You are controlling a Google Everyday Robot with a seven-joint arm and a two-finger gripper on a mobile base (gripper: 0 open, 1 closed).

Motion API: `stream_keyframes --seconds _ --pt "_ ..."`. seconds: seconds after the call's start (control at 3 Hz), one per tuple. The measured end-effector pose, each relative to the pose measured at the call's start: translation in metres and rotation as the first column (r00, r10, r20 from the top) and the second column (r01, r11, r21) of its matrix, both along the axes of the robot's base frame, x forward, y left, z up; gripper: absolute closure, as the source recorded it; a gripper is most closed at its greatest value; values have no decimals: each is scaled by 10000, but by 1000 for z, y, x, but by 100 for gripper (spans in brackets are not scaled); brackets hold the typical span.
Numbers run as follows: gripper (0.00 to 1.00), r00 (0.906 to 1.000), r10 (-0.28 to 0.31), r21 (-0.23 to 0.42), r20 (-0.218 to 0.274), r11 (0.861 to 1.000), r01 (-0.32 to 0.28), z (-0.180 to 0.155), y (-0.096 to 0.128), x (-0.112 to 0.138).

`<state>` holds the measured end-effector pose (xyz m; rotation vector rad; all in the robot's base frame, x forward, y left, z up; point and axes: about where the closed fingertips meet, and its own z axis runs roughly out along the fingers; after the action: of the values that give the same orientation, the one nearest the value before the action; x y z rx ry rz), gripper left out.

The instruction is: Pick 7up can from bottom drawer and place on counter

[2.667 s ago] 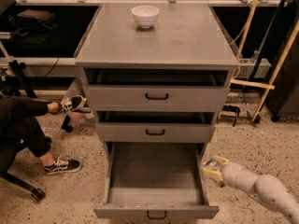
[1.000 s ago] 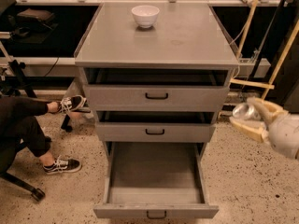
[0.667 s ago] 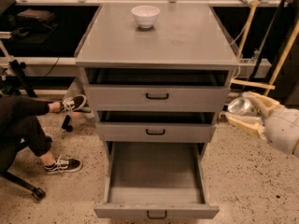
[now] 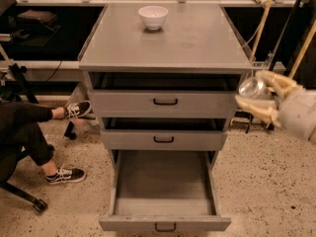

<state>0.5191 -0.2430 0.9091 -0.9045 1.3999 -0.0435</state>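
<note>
Seemingly, one hand (image 4: 248,89) grasping one 7up can (image 4: 253,85), right of counter (image 4: 197,38), one bowl (image 4: 153,17) there.

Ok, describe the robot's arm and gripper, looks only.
The gripper, at the right edge beside the top drawer, has two thick, rounded, cream-yellow fingers. The arm behind it is a smooth, bulky off-white shell. No cables or markings show.

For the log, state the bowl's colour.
White bowl, camera view; the gripper holds the can right of the cabinet.
</note>
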Motion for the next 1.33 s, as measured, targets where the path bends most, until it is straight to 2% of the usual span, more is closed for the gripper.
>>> stream_keyframes --seconds 0.33,0.67,1.0,1.33 --pt "100 9644 639 -1052 2566 9937 -378 128 47 26" --pt "100 9047 1243 -1834 4075 9816 -523 232 96 50" --pt "100 8520 1494 -2188 5017 9749 -421 325 139 97" --pt "100 8505 1560 -2181 5022 9746 -499 325 144 97"
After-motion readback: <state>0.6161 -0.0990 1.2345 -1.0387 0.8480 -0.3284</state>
